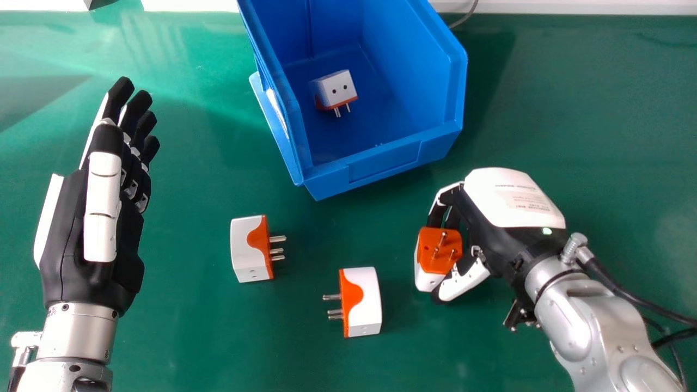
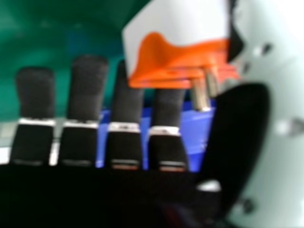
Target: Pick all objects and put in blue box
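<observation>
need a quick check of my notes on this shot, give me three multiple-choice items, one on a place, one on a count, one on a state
1. Where is the adapter with upward pins?
A) In the blue box
B) Between the thumb and fingers of the right hand
C) Beside the left hand

2. How many adapters lie in the blue box?
A) One
B) Two
C) Three

3. What state is the left hand in?
A) Curled into a fist
B) Curled round an adapter
C) Open and holding nothing

Key:
1 B: the right hand's fingers and thumb are on either side of it.
2 A: a single white and orange adapter lies on the box floor.
3 C: its fingers are straight, with nothing against them.
</observation>
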### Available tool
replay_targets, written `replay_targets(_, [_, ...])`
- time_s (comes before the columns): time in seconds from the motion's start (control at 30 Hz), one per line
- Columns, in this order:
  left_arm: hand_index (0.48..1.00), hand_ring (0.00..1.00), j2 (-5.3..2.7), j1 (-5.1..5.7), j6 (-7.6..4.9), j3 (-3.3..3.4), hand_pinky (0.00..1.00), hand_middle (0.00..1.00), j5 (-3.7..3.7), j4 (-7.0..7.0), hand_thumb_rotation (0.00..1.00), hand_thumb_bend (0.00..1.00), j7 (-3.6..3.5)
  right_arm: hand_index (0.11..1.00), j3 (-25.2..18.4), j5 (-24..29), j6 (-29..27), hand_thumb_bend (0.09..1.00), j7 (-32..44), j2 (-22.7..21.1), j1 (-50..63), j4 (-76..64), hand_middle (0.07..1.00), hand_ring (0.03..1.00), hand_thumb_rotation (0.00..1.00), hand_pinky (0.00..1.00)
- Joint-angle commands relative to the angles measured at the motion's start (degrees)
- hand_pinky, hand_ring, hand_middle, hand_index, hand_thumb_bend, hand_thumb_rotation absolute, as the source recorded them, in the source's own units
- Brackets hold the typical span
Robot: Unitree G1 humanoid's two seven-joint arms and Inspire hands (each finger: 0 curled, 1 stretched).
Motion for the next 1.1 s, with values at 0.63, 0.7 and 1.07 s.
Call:
replay_targets(0.63, [0.951,0.97,0.68,-0.17,-0.85,0.0,1.0,0.96,0.68,-1.0,0.89,0.71,-0.15,0.528,-5.5,-4.7,-2.1,0.508,3.7,-1.4,9.5,-28.1,0.476,0.374,0.0,0.21])
replay_targets(0.7, [0.954,0.97,0.73,-0.11,-0.87,0.06,1.0,0.96,0.63,-0.98,0.89,0.71,-0.28,0.527,-6.0,-4.5,-2.7,0.508,4.1,-1.0,9.7,-29.7,0.467,0.368,0.0,0.22])
replay_targets(1.07, [0.96,0.97,0.2,0.2,-0.44,-0.27,1.0,0.96,0.78,-1.59,0.9,0.7,0.47,0.535,-8.2,-3.8,-5.2,0.496,8.0,0.6,4.8,-35.4,0.467,0.372,0.0,0.25])
